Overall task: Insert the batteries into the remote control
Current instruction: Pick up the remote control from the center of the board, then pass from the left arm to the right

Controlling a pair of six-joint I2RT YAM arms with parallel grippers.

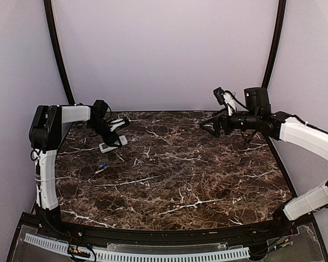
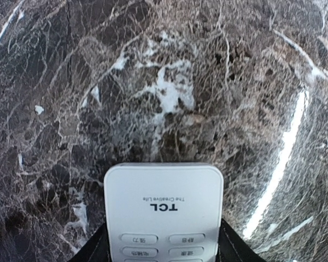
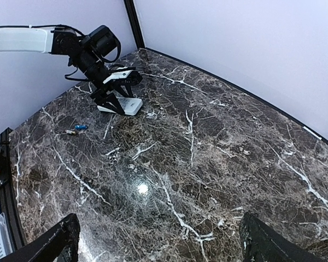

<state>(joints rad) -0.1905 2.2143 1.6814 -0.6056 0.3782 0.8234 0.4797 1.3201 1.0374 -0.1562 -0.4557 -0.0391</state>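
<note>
Setting: a robot test cell in a lab, not a lived-in room.
Enclosure: plain pale lilac panel walls [image 1: 164, 49] close in three sides; thin black curved poles [image 1: 57, 49] rise at the back corners.
Work surface: dark brown marble-patterned tabletop [image 1: 175, 174] with white veins.
Rig: white-and-black jointed left arm [image 1: 44, 164] and matching right arm [image 1: 309, 136], mounted at the near edge.
Wiring: slotted white plastic cable duct [image 1: 136, 252] along the front, small loose coloured wires [image 1: 79, 252] on it.
</note>
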